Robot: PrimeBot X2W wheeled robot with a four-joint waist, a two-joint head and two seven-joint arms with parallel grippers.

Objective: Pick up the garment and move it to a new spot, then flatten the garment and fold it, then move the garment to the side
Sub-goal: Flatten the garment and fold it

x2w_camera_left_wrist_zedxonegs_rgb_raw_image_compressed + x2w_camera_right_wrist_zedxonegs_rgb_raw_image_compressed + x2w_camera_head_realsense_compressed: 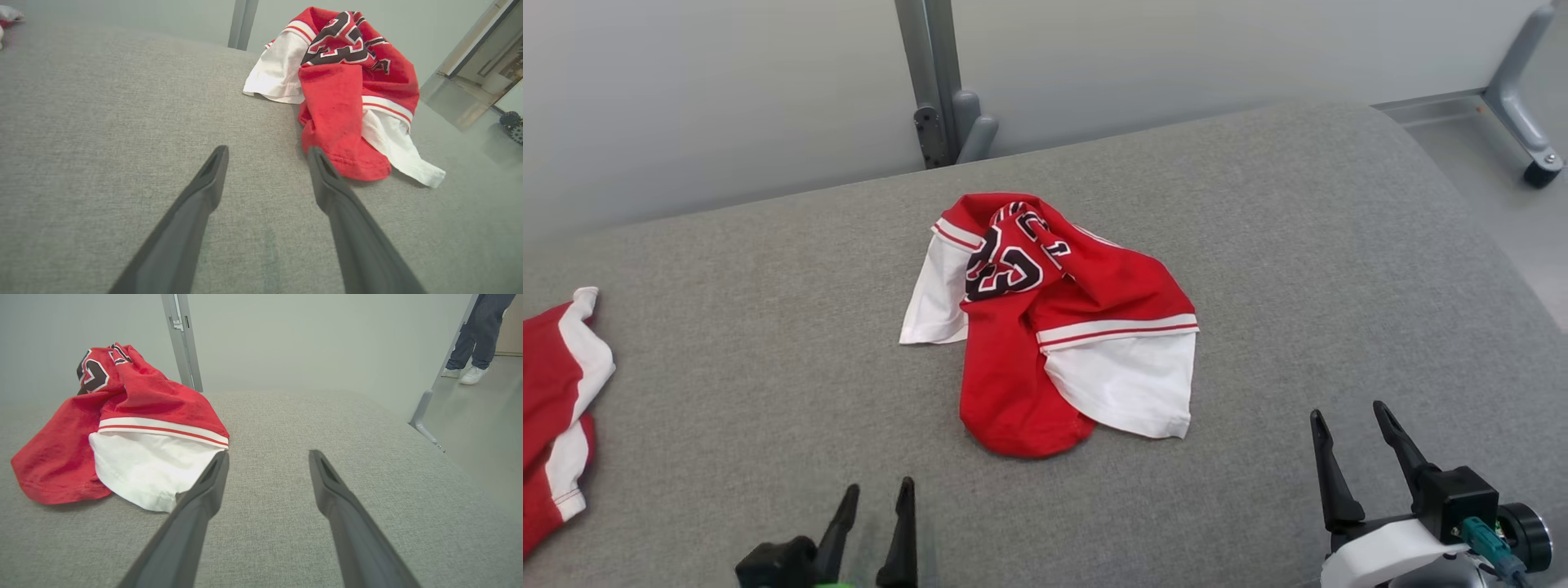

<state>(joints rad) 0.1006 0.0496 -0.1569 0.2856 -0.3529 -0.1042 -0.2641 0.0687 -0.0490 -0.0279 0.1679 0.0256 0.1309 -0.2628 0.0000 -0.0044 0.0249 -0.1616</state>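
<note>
Step in hand: the 1st one, the pick-up, not yet begun. The garment (1045, 327), a red & white jersey w/ black numerals, lay crumpled in a heap on the grey table (727, 367). It sat in front of the grey post (929, 82) at the table's far edge, a bit to the right of it, and nothing gripped it.

Left pincer (879, 485) & right pincer (1347, 409) were both released, fingers spread wide, empty. Both stood over bare table, farther from the post than the heap was. The left one was roughly in line w/ the post, the right one well off to the post's right.

A 2nd red & white piece (556, 392) lay at the table's edge, far left of the post; prob. not the target.

Next move, as I judged it: reach fwd toward the post and come down on the heap. Pinch a thick fold, e.g. the red bunch by the hem or the striped sleeve band, so the layers lift together. The cloth looked thin & slack, so a shallow nip could slip or drag up one layer only. Two grips set well apart would prob. help the flattening later. Flatten, fold & move aside were all left to do.
</note>
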